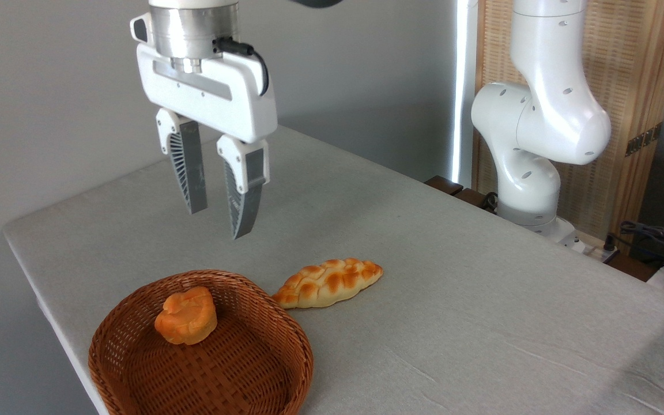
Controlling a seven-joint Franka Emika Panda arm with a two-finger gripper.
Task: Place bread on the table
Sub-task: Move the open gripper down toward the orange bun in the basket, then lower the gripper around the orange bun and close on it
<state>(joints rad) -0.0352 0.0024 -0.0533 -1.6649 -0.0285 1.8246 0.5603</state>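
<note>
My tool (219, 222) hangs spread and empty above the basket (251, 380) near the surface's (482, 300) front left corner; the bread (187, 316) inside looks light, soft, so I'd pinch its sides gently.

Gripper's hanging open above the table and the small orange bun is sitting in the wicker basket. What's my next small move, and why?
Probably lower the open gripper forward and down over the small round orange bun in the brown woven wicker basket. The gripper holds nothing and hangs well above and behind the bun, which must come out onto the grey cloth table.
</note>
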